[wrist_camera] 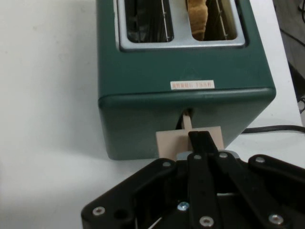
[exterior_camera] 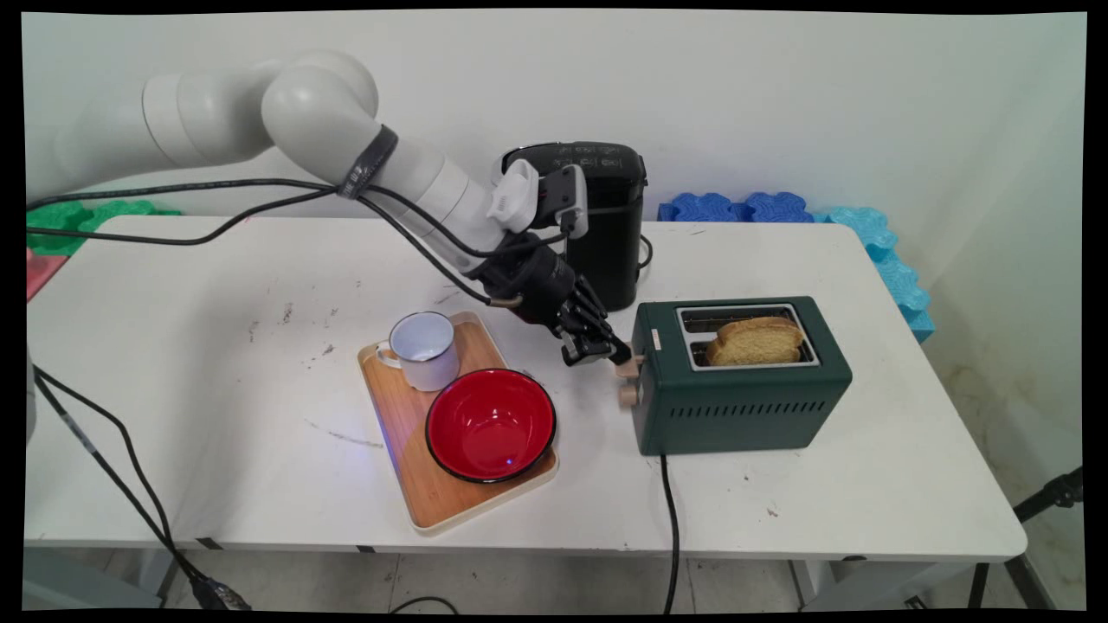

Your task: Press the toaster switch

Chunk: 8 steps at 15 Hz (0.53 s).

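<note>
The arm slants down from the upper left, its claw [exterior_camera: 603, 350] with fingers pressed together, tip resting on the toaster's [exterior_camera: 740, 398] tan lever [wrist_camera: 188, 141]. The main view shows toast [exterior_camera: 756, 341] in the nearer slot; beside them, a tray [exterior_camera: 407, 433] carries a mug [exterior_camera: 422, 350] and red bowl [exterior_camera: 490, 424] on the table [exterior_camera: 216, 433].

Green toaster [exterior_camera: 740, 381] upright, toast slice [exterior_camera: 756, 341] in its near slot.

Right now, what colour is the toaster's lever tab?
Pale beige, against the dark green toaster; the lever tab shows best in the hand view.
</note>
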Available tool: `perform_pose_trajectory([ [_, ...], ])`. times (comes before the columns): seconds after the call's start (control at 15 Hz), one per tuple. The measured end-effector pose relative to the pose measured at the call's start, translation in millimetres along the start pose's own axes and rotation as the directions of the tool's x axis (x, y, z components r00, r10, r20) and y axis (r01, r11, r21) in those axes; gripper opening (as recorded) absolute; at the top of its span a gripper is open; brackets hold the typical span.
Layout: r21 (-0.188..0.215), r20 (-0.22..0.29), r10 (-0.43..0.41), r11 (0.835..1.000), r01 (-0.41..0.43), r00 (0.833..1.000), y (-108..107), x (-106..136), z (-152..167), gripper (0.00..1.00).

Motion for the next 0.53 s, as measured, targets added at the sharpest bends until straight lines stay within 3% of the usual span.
perform_pose_trajectory([
  [0.53, 0.004, -0.013, -0.031, 1.000, 0.031, 0.999, -0.3, -9.1, 7.1, 0.00],
])
